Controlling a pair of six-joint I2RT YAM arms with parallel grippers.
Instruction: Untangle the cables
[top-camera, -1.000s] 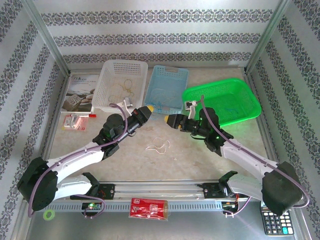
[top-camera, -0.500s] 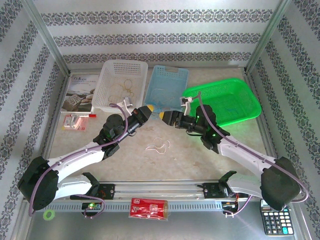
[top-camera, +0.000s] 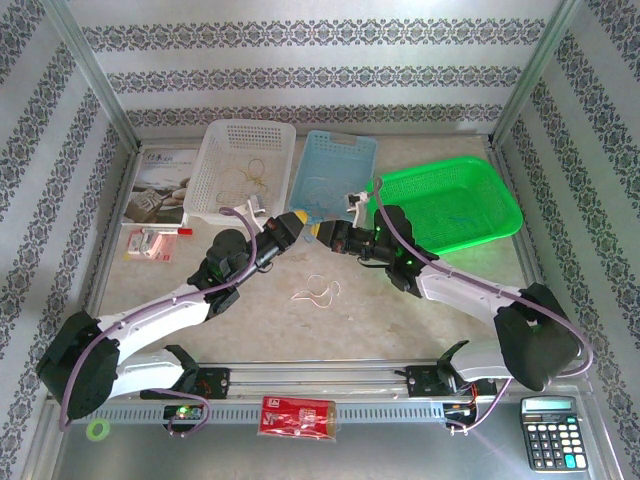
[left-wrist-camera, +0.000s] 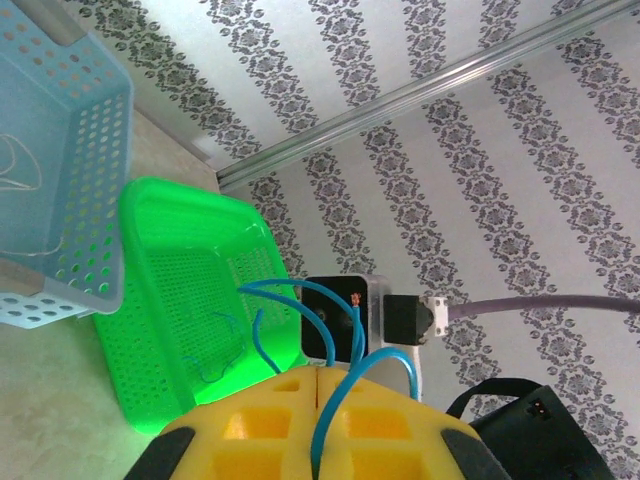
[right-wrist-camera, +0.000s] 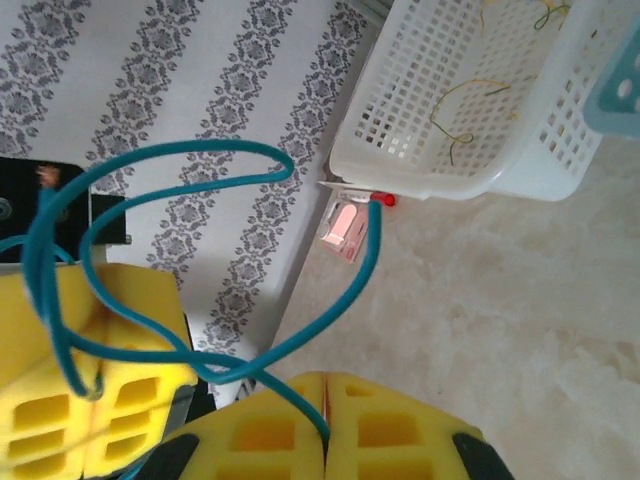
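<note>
A blue-green cable loops out of the seam between the yellow pads of my left gripper, which is shut on it. The same cable runs into my right gripper, also shut on it. In the top view the left gripper and right gripper hang almost tip to tip above the table, in front of the blue basket. A thin white cable lies loose on the table below them. Yellow cables rest in the white basket.
A white basket, a blue basket and a green basket line the back. A booklet and a pink packet lie at the left. A calculator and a red packet sit at the near edge.
My right gripper moved left until it met the left gripper, and it shut on the blue-green cable. The left arm stayed where it was.
</note>
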